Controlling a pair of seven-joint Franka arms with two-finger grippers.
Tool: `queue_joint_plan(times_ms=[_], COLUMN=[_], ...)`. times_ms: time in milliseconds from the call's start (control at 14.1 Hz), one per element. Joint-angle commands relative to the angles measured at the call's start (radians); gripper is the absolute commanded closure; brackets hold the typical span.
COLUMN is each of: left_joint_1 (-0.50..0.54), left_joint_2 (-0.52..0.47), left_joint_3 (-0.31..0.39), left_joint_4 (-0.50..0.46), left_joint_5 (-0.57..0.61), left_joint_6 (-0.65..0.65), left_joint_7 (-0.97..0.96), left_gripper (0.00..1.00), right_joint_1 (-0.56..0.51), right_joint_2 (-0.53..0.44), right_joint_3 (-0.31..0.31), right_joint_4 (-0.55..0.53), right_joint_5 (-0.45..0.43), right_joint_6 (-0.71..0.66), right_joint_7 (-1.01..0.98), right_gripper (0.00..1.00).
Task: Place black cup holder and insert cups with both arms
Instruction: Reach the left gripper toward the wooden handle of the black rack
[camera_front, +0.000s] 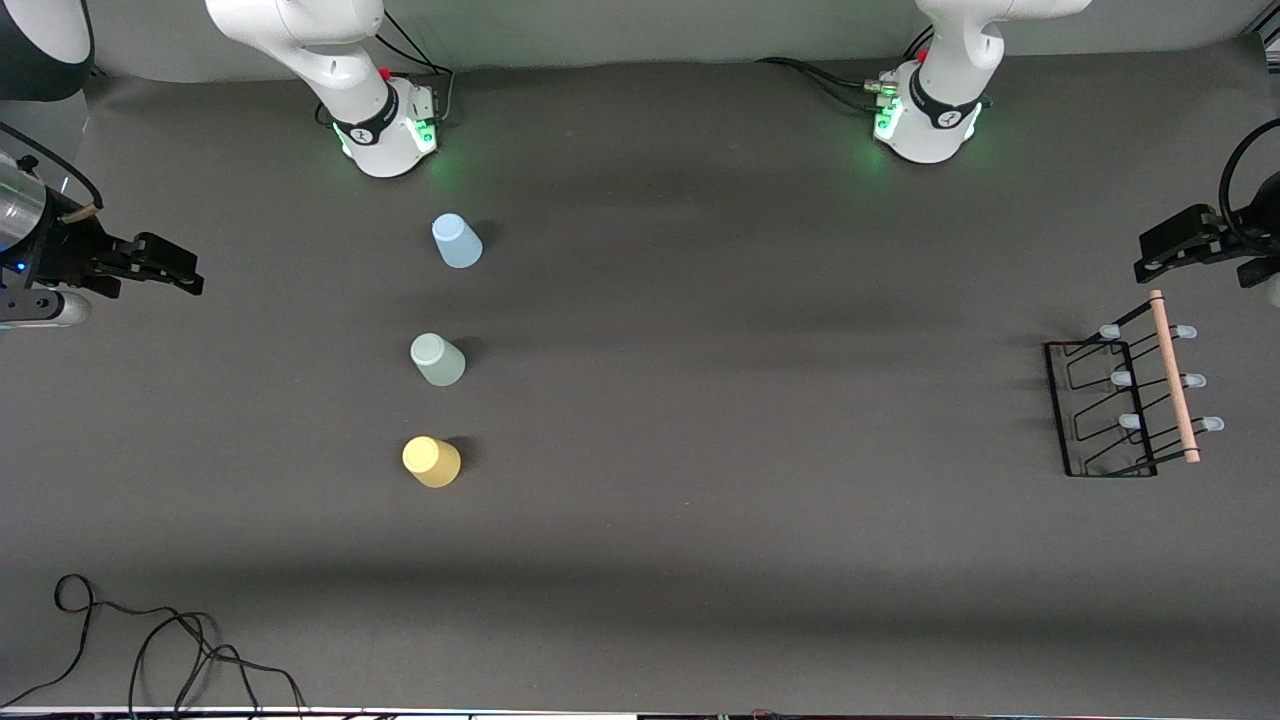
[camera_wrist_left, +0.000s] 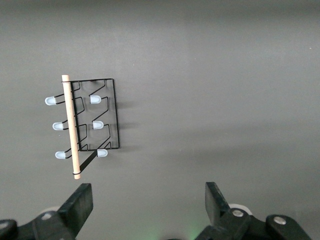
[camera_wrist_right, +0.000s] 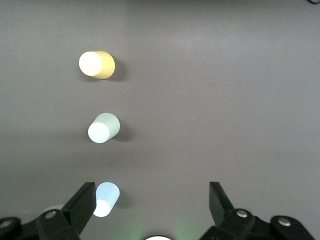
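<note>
The black cup holder (camera_front: 1058, 410) sits on the dark table toward the left arm's end, its wooden rod handle (camera_front: 1172, 375) and pale-blue-tipped prongs showing. My left gripper (camera_front: 1150, 258) hangs open beside it, nothing between its fingers; the left wrist view shows the holder (camera_wrist_left: 116, 115) apart from the open left gripper (camera_wrist_left: 149, 197). Three cups stand in a row toward the right arm's end: light blue (camera_front: 457, 241), mint (camera_front: 437, 360) and yellow (camera_front: 431, 461), the yellow one nearest the front camera. My right gripper (camera_front: 190, 275) is open and empty, apart from the cups (camera_wrist_right: 103, 128).
The right arm's base (camera_front: 385, 130) and the left arm's base (camera_front: 925, 120) stand at the table's back edge. A loose black cable (camera_front: 150, 640) lies at the front corner toward the right arm's end. A wide stretch of bare table separates the cups from the holder.
</note>
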Motion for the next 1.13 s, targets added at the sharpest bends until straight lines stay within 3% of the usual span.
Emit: queue_joint_plan(times_ms=[0,496,780,1063], left_joint_1=[-0.009,-0.013,0.02,0.141], left_joint_2=[-0.001,-0.01,0.04,0.126], left_joint_3=[0.004,0.004,0.014,0.014], left_joint_4=[-0.006,-0.025,-0.081,-0.152], left_joint_5=[-0.012,-0.012,0.002,0.002], left_joint_6=[0.009,-0.032,0.075,0.227], left_joint_7=[-0.013,-0.026,-0.012,0.086], left_gripper=[0.0,0.0,0.0,0.0], right_joint_1=[0.001,0.001,0.001,0.001], right_joint_2=[-0.002,0.004,0.004,0.002], right_joint_3=[0.001,0.001,-0.001,0.001], right_joint_4=[-0.002,0.002,0.002,0.002], right_joint_5=[-0.006,-0.008,-0.008,-0.006], right_joint_6=[0.003,0.005,0.005,0.003], right_joint_7=[-0.008,-0.008,-0.011,-0.012], right_gripper=[0.0,0.0,0.0,0.0])
